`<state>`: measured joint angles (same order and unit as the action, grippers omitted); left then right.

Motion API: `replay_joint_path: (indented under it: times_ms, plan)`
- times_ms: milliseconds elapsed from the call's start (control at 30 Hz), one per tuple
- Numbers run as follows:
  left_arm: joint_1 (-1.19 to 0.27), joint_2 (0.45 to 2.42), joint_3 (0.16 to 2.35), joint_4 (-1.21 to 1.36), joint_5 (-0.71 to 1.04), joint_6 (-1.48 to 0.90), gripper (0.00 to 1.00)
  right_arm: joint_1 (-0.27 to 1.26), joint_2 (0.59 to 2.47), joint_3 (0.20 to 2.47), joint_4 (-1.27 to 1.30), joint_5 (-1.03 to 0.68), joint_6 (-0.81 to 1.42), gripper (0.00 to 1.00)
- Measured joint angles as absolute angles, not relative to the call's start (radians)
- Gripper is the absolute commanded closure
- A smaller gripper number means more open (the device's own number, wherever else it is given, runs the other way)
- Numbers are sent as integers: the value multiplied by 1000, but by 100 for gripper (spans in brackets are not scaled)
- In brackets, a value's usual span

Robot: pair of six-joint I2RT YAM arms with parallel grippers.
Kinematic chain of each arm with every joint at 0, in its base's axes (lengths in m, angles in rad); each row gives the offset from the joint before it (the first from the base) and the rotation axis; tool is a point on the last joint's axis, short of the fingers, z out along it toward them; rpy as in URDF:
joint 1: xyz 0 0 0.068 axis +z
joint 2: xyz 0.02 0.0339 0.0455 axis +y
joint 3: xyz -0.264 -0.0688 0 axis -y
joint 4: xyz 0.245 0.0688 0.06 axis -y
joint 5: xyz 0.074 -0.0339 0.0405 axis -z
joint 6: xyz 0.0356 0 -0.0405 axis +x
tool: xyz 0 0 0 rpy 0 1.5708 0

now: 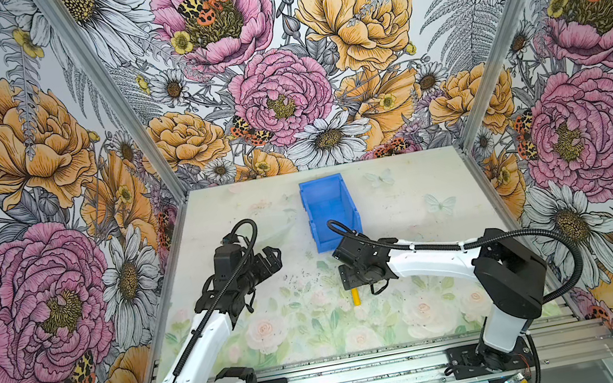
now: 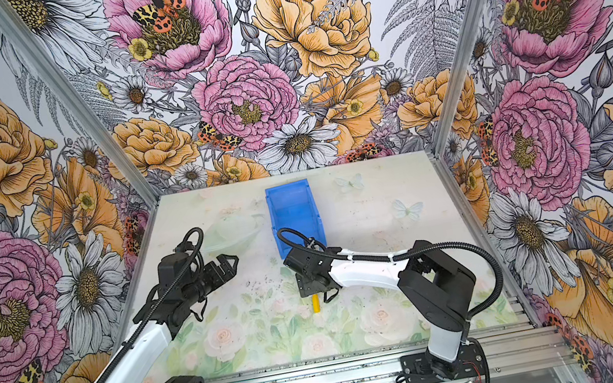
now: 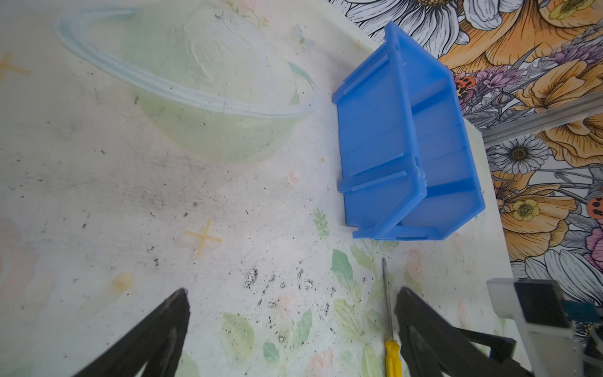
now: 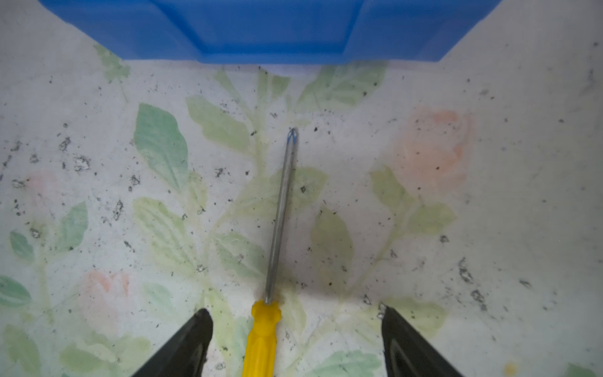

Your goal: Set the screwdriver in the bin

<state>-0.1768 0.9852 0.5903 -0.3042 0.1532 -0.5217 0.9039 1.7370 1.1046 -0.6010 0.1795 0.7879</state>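
The screwdriver lies flat on the table, yellow handle toward my right wrist and thin metal shaft pointing at the blue bin. My right gripper is low over it and open, one finger on each side of the handle, neither touching. In both top views the right wrist covers most of the tool; only the handle's end shows. The bin stands upright just beyond. My left gripper hovers open and holds nothing, left of the bin.
Floral walls with aluminium corner posts close the table on three sides. The arms' mounting rail runs along the front edge. The table mat is printed with pale flowers and scuffed with dark specks.
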Motion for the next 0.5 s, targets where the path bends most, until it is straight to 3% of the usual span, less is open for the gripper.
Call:
replay_joint_path:
  times_ms: [500]
  plan:
    - [-172, 906, 590, -312, 112, -521, 1, 934, 1805, 1103, -601, 132, 784, 38]
